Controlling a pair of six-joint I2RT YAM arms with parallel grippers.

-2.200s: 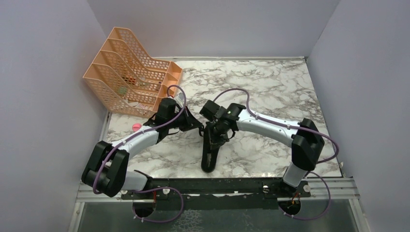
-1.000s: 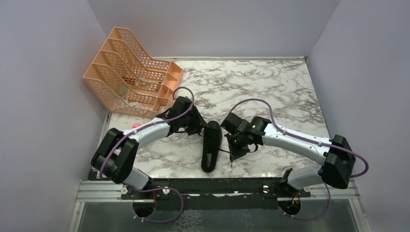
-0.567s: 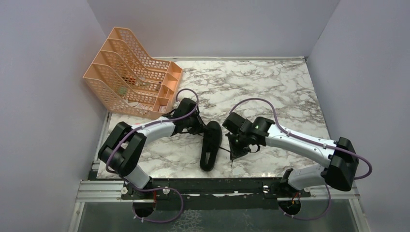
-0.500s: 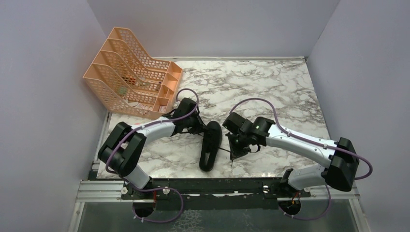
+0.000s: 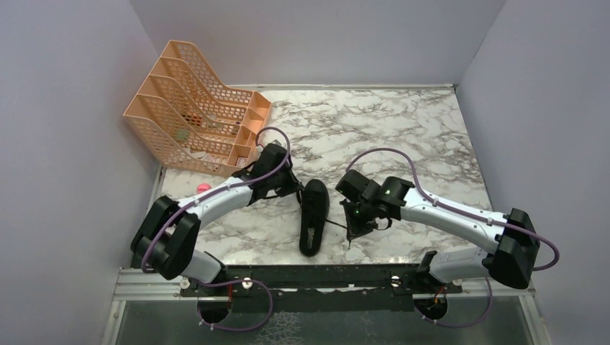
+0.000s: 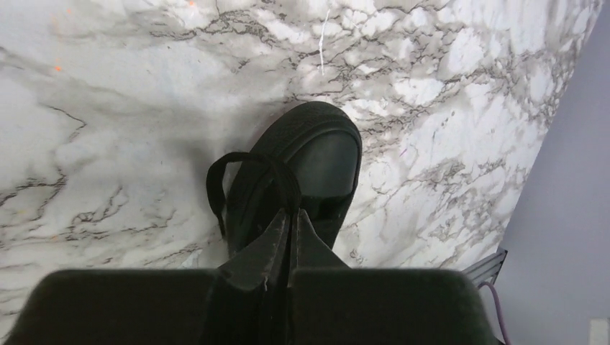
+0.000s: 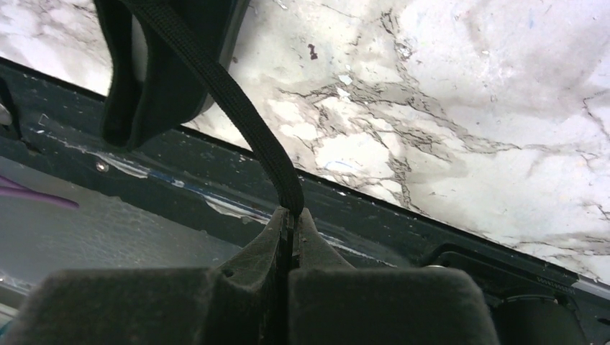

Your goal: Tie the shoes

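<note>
The black shoe (image 5: 314, 215) lies on the marble table, its long axis running near to far. My left gripper (image 5: 295, 190) is at its far left side. In the left wrist view it (image 6: 291, 215) is shut on a black lace that loops (image 6: 216, 188) over the shoe (image 6: 320, 154). My right gripper (image 5: 354, 231) is just right of the shoe. In the right wrist view it (image 7: 290, 213) is shut on the other lace (image 7: 216, 86), which runs taut from the shoe (image 7: 155, 86) to the tips.
An orange mesh file rack (image 5: 201, 115) stands at the far left. A small pink object (image 5: 203, 188) lies near the left arm. The table's front edge and a dark metal rail (image 5: 324, 277) are just below the shoe and right gripper.
Both grippers were together over the shoe earlier and have drawn apart to its two sides. In the last half second the right gripper shifted slightly right and nearer; the left elbow swung left.
</note>
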